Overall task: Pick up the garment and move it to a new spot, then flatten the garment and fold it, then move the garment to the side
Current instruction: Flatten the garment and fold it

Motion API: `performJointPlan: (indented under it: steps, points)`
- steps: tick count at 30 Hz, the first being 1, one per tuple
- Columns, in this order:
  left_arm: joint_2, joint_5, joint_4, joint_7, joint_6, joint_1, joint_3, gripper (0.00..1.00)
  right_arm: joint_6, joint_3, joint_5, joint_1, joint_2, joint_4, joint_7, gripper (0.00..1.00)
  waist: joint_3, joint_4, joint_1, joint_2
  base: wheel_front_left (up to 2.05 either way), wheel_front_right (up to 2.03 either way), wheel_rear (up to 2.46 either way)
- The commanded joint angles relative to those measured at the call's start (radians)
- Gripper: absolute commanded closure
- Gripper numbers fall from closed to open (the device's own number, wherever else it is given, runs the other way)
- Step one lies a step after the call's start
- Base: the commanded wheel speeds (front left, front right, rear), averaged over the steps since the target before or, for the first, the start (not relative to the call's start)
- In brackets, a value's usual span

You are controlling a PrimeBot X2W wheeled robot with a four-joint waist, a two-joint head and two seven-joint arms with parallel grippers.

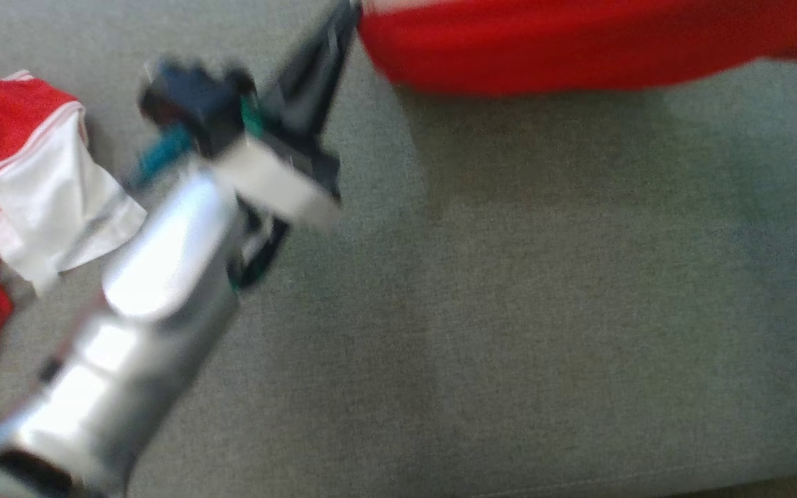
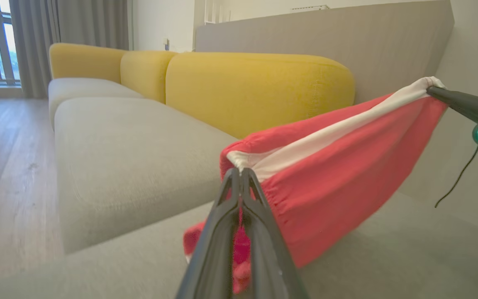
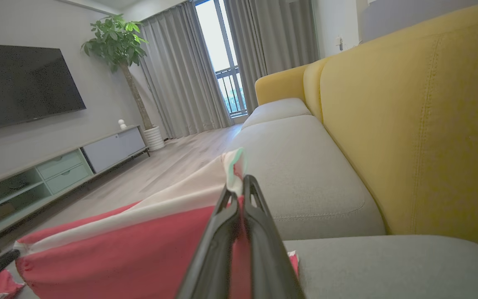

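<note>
The garment point(image 2: 338, 166) is red with a white band along its edge. It hangs stretched between my two grippers above the grey sofa seat point(image 1: 544, 311). My left gripper point(image 2: 241, 176) is shut on one end of the white band. In the left wrist view my right gripper point(image 2: 434, 90) pinches the band's other end at the upper right. In the right wrist view the right gripper point(image 3: 239, 189) is shut on the cloth point(image 3: 131, 253). In the head view my left gripper point(image 1: 349, 17) reaches up to the red garment point(image 1: 578, 48) at the top edge.
More red and white cloth point(image 1: 32, 180) lies on the seat at the head view's left edge; it does not belong to the same garment. Yellow back cushions point(image 2: 259, 91) rise behind the seat. Wooden floor point(image 3: 172, 162) and a TV cabinet point(image 3: 56, 166) lie beyond.
</note>
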State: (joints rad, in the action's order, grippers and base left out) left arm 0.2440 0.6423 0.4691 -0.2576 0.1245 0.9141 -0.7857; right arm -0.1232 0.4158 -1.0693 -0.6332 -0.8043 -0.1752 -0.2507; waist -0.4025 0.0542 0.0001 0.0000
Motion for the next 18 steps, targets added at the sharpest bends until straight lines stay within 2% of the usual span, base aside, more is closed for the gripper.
performJointPlan:
  steps: [1,7,13,18]
  points:
    - [0.023,-0.005,-0.040,-0.004,0.004,0.011,0.041,1.00,-0.008,-0.024,0.001,0.044,-0.030,0.033,-0.011,1.00,0.029,-0.009,-0.0001,0.0000,0.00,0.00,0.00]
    - [0.058,0.005,-0.074,-0.004,0.006,-0.290,0.000,1.00,-0.008,-0.081,0.023,0.350,0.002,0.094,-0.011,1.00,0.155,-0.013,-0.0001,0.0000,0.00,0.00,0.00]
    - [0.070,0.084,-0.087,-0.002,0.005,-0.522,-0.036,1.00,-0.008,-0.108,0.028,0.615,0.008,0.151,-0.011,1.00,0.263,-0.019,-0.0001,0.0000,0.00,0.00,0.00]
    - [0.105,0.127,-0.173,0.024,-0.044,-0.677,-0.051,1.00,-0.008,-0.151,0.025,0.800,0.013,0.228,-0.002,1.00,0.308,-0.032,-0.0001,0.0000,0.00,0.00,0.00]
